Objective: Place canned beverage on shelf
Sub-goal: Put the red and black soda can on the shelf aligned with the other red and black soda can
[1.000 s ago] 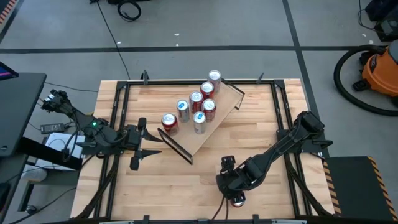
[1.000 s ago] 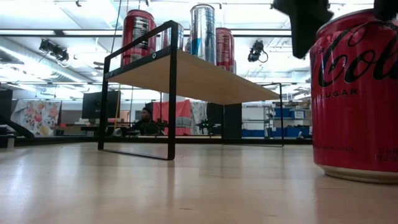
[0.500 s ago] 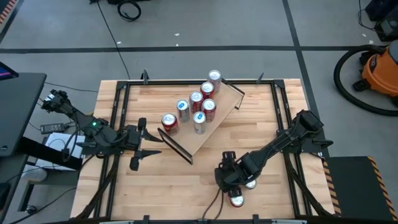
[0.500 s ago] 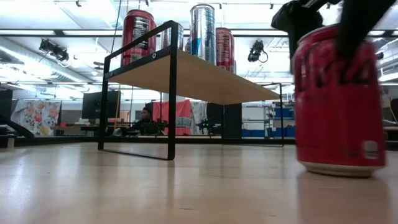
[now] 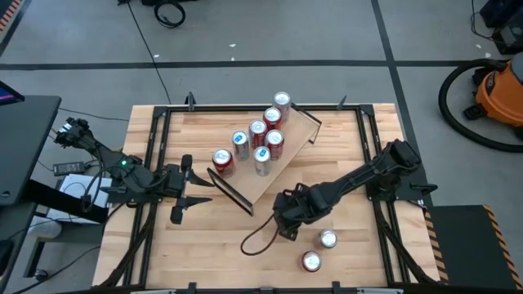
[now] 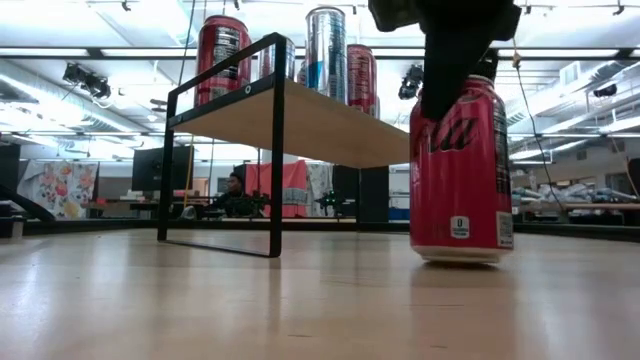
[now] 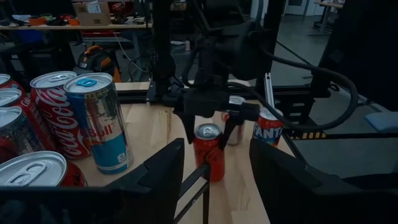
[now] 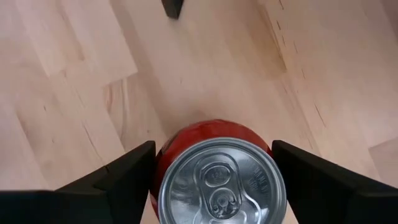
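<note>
Task judged partly done: seven cans (image 5: 258,129) are already stood on the shelf (image 5: 274,167), far of table centre. One red can (image 6: 461,170) is clamped upright between the fingers of the right gripper (image 5: 288,216), its base seemingly touching the table (image 5: 204,253) just right of the shelf's near end; a lift up onto the plank is left. Two more cans (image 5: 328,239) are left standing on the table at near right, well apart from the shelf. Count: ten cans, one shelf. The left gripper (image 5: 181,198) is parked at the table's left, jaws apart and empty.
</note>
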Robot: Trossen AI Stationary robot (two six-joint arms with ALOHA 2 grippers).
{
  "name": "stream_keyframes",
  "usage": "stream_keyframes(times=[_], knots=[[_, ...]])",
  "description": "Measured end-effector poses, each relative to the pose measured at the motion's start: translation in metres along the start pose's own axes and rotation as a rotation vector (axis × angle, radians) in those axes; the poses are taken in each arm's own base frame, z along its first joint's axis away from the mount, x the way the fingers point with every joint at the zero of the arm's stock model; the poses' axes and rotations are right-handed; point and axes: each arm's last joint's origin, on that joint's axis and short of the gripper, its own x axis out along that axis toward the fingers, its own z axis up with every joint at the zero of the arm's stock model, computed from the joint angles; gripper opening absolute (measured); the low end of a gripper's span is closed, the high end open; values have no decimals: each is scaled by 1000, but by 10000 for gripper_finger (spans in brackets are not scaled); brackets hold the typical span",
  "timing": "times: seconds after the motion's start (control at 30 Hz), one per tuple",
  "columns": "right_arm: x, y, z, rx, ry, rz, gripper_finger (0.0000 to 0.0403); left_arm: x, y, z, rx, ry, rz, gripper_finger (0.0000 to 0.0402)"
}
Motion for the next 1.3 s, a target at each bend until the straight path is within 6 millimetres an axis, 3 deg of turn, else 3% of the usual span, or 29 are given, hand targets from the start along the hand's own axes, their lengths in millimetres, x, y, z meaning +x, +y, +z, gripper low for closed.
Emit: stream_keyframes(times=[0.43, 0.67, 0.8, 1.3], knots=[[3, -1, 5, 146, -4, 25, 358, 0, -1, 0, 25, 6, -27, 192], [0, 8, 2, 94, -37, 49, 360, 0, -1, 0, 53, 7, -37, 192], [-2, 9, 1, -7, -17, 77, 360, 0, -1, 0, 59, 7, -37, 192], [-4, 16, -5, -638, -18, 124, 361, 0, -1, 0, 62, 7, -37, 192]])
